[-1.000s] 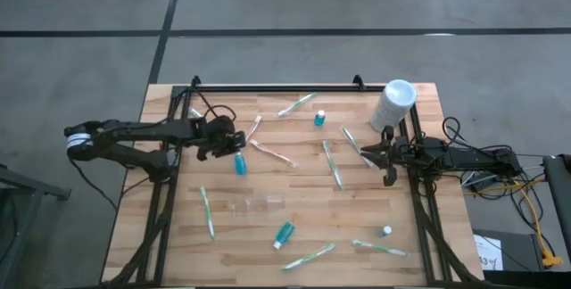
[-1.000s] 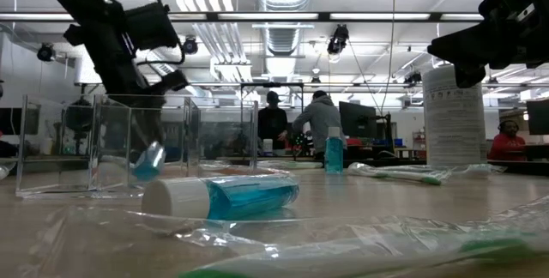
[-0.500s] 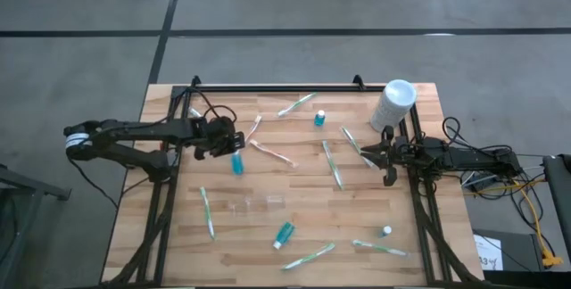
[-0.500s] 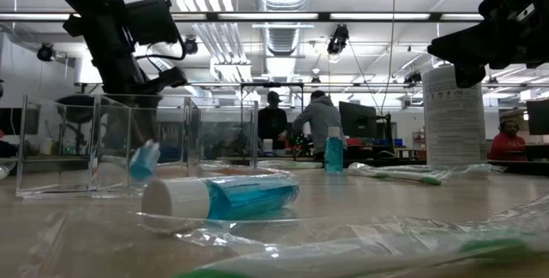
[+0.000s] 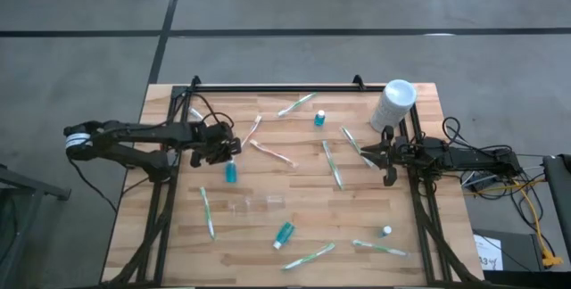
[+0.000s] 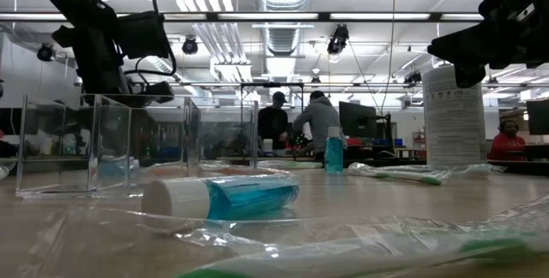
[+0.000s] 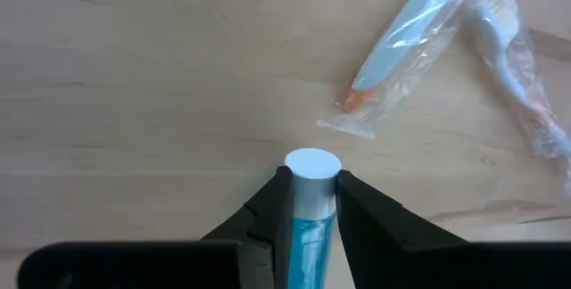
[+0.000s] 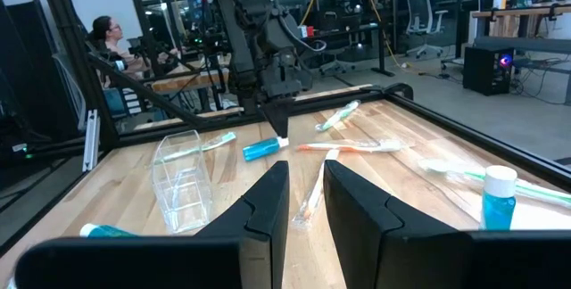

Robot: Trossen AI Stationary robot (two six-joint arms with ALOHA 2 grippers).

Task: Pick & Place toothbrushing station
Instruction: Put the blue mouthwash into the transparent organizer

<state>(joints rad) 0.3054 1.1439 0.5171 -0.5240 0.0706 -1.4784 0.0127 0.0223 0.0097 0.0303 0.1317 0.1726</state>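
Left pincer clamped on the blue toothpaste tube just behind its white cap (stiffest part), held over the table short of the clear organizer. Probably light, soft-bodied, slippery. Right pincer parked, narrowly apart, holding nothing.

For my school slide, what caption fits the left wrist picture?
Left gripper pinches a blue tube by its white cap above the table, near a wrapped toothbrush.

Blue tube — white cap, gripper-clamped
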